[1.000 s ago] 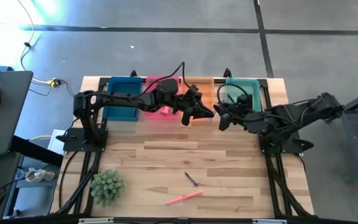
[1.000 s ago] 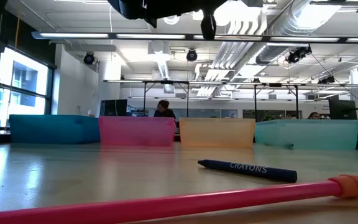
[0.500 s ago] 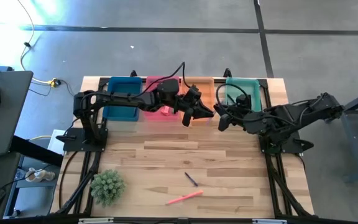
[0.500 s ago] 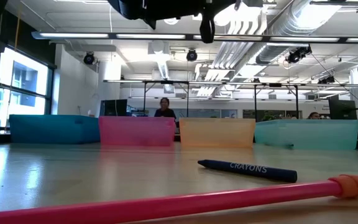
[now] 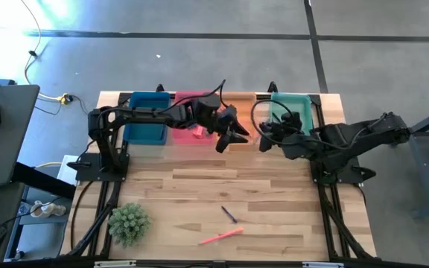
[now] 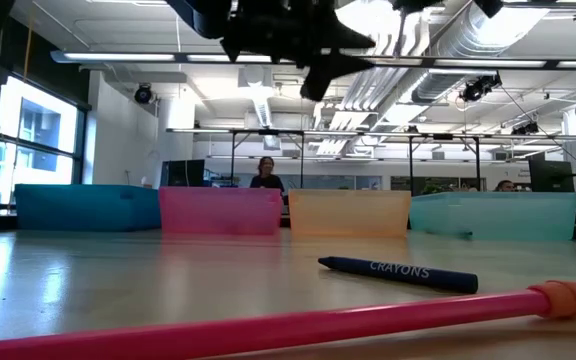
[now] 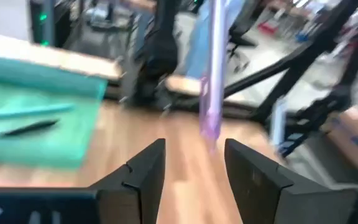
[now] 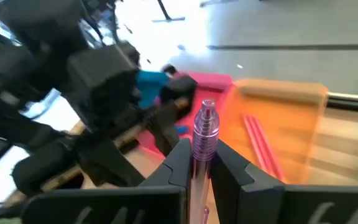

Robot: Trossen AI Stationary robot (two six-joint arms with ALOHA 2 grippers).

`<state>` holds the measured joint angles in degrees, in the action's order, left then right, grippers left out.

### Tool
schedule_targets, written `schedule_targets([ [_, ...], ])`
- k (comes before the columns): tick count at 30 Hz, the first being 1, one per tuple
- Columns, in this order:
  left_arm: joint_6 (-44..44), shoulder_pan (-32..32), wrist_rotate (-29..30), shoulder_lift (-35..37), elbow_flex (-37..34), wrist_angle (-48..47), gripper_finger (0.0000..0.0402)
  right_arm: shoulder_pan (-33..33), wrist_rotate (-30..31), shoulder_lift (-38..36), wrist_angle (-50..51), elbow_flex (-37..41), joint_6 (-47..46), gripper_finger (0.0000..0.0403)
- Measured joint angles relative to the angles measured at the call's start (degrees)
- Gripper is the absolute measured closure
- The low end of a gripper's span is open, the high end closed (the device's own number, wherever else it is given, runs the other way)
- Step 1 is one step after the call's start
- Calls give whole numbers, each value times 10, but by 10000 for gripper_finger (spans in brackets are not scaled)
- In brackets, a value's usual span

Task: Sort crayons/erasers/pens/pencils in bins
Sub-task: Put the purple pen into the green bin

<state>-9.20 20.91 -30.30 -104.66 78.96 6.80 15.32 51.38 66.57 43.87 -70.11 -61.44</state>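
Above the orange bin [image 5: 242,104], the right gripper [image 8: 199,163] is clamped on a purple pen [image 8: 204,134] that stands upright between its fingers. The left gripper [image 5: 233,134] faces it over the same bin, jaws parted and empty, with the pen just ahead of them. Pink sticks [image 8: 258,138] lie in that bin. A blue crayon [image 6: 398,273] and pink pencil [image 6: 268,328] lie on the table, well short of the bin.

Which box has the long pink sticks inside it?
The orange bin, sitting between the pink bin and the teal one. Two pink sticks lie in it.
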Motion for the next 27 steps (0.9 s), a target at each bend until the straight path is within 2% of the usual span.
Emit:
schedule_targets([
  [6, 74, 21, 65, 0, 0, -87, 252, -52, -39, 30, 45, 0, -7, 383],
  [11, 93, 33, 92, 0, 0, -125, 259, -102, -51, 49, 97, 0, -7, 382],
  [17, 95, 46, 96, 0, 0, -150, 261, -168, -53, 59, 153, 0, 1, 382],
  [21, 95, 53, 110, 0, 0, -162, 261, -221, -54, 60, 185, 0, 35, 382],
  [27, 101, 54, 176, 0, 0, -181, 261, -318, -77, 60, 197, 0, 139, 382],
])
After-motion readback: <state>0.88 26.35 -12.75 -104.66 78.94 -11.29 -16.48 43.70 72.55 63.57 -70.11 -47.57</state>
